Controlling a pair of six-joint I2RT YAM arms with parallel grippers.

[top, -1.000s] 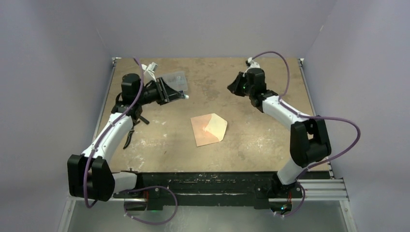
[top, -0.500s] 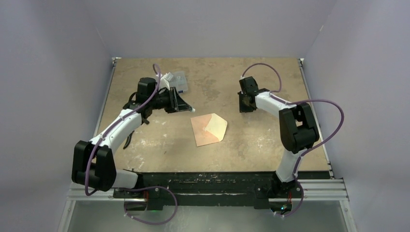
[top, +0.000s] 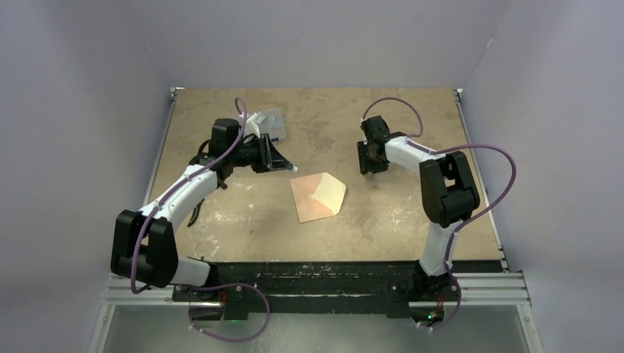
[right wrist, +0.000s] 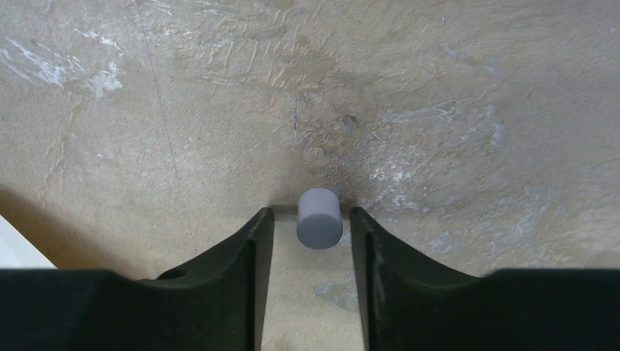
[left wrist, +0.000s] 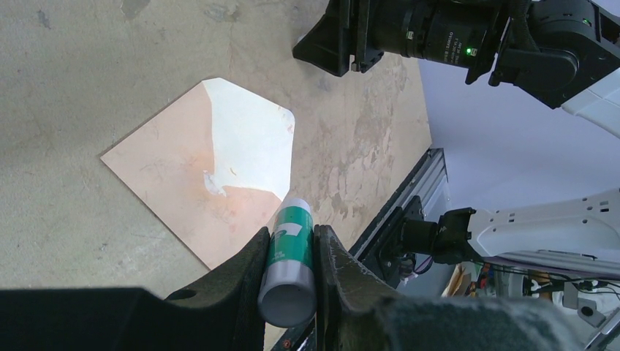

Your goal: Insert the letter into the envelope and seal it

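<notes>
Lavender walls [top: 324, 37] stand at nine, twelve and three o'clock around a scuffed tan tabletop [top: 368, 228]; aluminium rail [top: 493, 288] at six.

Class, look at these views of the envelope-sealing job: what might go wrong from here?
1. The grey cap sits free between the right gripper's open fingers; a sideways withdrawal may knock it rolling.
2. The envelope lies unpinned on the table, so the glue stick in the left gripper may drag it when pressed on the open flap.

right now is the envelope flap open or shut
Open: the envelope lies flat with its flap spread back, pale inner face up.
</notes>
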